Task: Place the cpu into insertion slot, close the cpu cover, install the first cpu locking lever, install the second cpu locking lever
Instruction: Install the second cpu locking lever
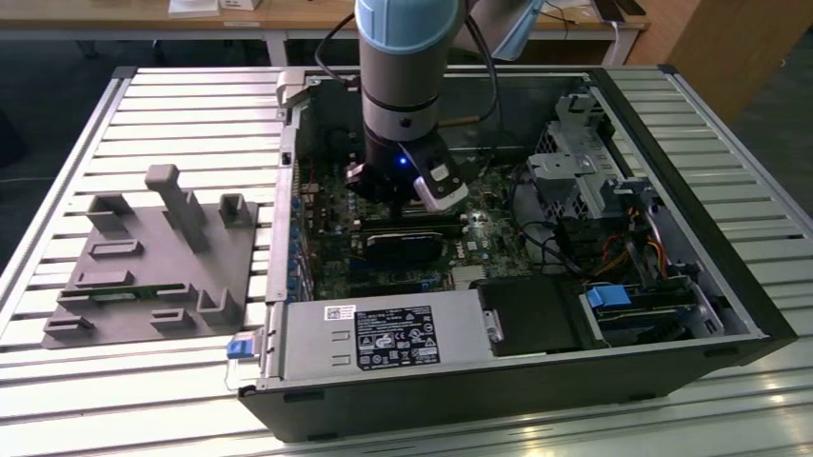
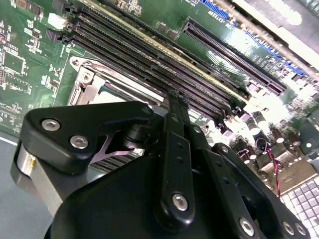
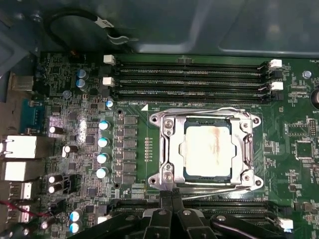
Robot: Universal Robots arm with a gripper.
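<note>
In the first wrist view, the cpu [image 3: 208, 151] is seen seated in the slot [image 3: 207, 115] with the cover [image 3: 169, 152] closed over it and wire levers run along its 12 and 6 o'clock edges, so little appears left. The gripper [image 3: 171, 195], fingers pressed together and empty, sits at the cover's 6 o'clock edge; room is tight there between cover and memory slots [image 3: 189, 77], and open at 9 o'clock.

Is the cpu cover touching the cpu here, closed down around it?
Touching, as far as the first wrist view shows: the cpu cover lies flat, framing the cpu, and its inner edge overlaps the chip's rim with no gap visible.
</note>
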